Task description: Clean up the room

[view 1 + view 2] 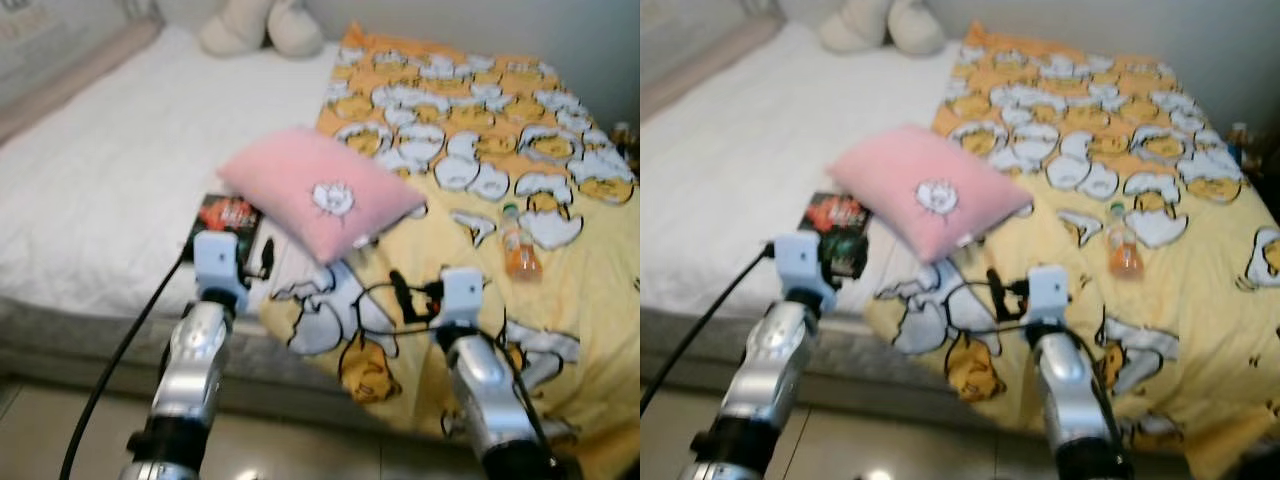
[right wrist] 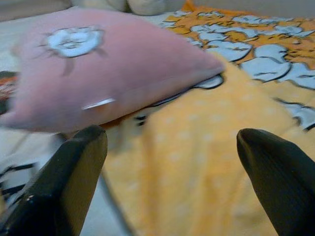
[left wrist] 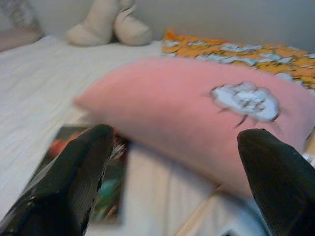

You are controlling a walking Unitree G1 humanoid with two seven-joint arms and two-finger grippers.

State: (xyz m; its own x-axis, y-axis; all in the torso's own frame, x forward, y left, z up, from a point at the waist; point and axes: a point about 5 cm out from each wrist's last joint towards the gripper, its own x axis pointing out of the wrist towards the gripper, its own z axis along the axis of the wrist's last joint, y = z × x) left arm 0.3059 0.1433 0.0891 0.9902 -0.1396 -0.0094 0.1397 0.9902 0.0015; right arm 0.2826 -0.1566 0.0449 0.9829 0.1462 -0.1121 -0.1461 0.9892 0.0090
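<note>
Both grippers spread wide, holding nothing: left gripper (image 3: 174, 182) aimed at the pink pillow (image 1: 318, 193), right gripper (image 2: 172, 184) at its corner over the yellow blanket (image 1: 560, 300). Looks lined up for a two-handed grab; pillow half covers a book (image 1: 224, 218), bottle (image 1: 519, 250) nearby

Head views: soft, even daylight, slightly washed out. White sheet (image 1: 110, 170) is near overexposed, detail lost. No hard shadows, just a dim band under the bed edge. Whole frame mildly blurred; far corners are softest. Small glare spot on the floor tile (image 1: 245, 474). Wrist views: black fingers (image 3: 74, 182) close up are out of focus, and the pink pillow (image 3: 197, 123) just beyond the left tool (image 3: 177, 182) is smeared. Right tool (image 2: 172, 182) view is equally soft.
</note>
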